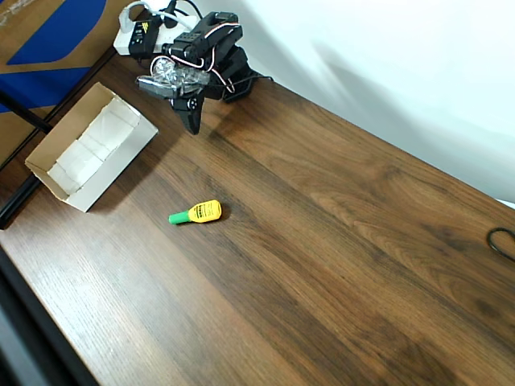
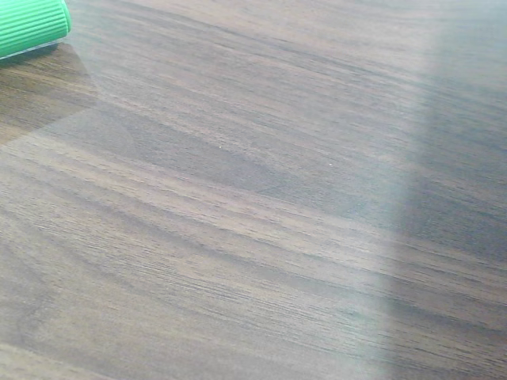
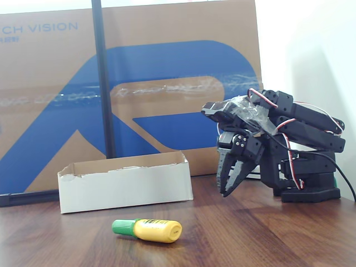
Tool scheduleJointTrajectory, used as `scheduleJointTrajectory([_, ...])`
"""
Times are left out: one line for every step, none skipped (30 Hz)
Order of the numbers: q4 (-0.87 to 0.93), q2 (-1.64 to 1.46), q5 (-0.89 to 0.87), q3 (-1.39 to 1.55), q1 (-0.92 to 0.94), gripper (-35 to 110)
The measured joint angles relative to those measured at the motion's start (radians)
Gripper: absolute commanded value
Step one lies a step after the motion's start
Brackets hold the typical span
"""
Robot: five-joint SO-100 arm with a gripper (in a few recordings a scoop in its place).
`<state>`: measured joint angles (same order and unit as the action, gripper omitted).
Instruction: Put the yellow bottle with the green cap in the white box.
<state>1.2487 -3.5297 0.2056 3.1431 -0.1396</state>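
Nearest you in the fixed view, the bottle (image 3: 149,230) lies on its side on the bare wooden table (image 3: 267,239), yellow body to the right and green cap (image 3: 123,227) to the left, so its long axis runs roughly left to right across that picture. Behind it and a little to the left stands the white box (image 3: 123,181), open at the top and apart from the bottle. Further back and to the right, the gripper (image 3: 228,177) hangs folded close to the arm's base, tips pointing down at the table and holding nothing; its fingers look nearly pressed together, with only a thin gap between them. From above, the bottle (image 1: 199,212) sits well clear of the gripper (image 1: 193,122), out toward the middle of the table, with the cap pointing to the lower left and the box (image 1: 88,149) off to the left of both. The wrist camera catches a ribbed green edge (image 2: 32,25) in its top left corner, most likely the cap, so the bottle lies ahead and off to one side of the fingers. You will probably need to reach out, spread the fingers, and turn the wrist so they close across the yellow body rather than along it.
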Motion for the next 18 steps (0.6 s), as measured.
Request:
scheduleJointTrajectory([0.0, 0.0, 0.0, 0.0, 0.0, 0])
scheduleJointTrajectory([0.008, 0.0, -0.011, 0.0, 0.014, 0])
scheduleJointTrajectory([0.014, 0.0, -0.075, 0.0, 0.071, 0])
scheduleJointTrajectory([0.015, 0.0, -0.118, 0.0, 0.127, 0])
scheduleJointTrajectory([0.015, 0.0, -0.109, 0.0, 0.12, 0])
scheduleJointTrajectory([0.015, 0.0, -0.101, 0.0, 0.11, 0])
scheduleJointTrajectory([0.015, 0.0, -0.101, 0.0, 0.126, 0])
scheduleJointTrajectory([0.015, 0.0, -0.101, 0.0, 0.129, 0])
scheduleJointTrajectory([0.015, 0.0, -0.101, 0.0, 0.121, 0])
scheduleJointTrajectory([0.015, 0.0, -0.101, 0.0, 0.11, 0])
scheduleJointTrajectory([0.015, 0.0, -0.101, 0.0, 0.117, 0])
scheduleJointTrajectory([0.015, 0.0, -0.103, 0.0, 0.126, 0])
scheduleJointTrajectory([0.015, 0.0, -0.112, 0.0, 0.12, 0])
scheduleJointTrajectory([0.015, 0.0, -0.115, 0.0, 0.104, 0])
scheduleJointTrajectory([0.015, 0.0, -0.107, 0.0, 0.098, 0])
scheduleJointTrajectory([0.015, 0.0, -0.104, 0.0, 0.103, 0])
scheduleJointTrajectory([0.015, 0.0, -0.104, -0.003, 0.114, 0])
scheduleJointTrajectory([0.015, 0.0, -0.104, -0.005, 0.114, 0])
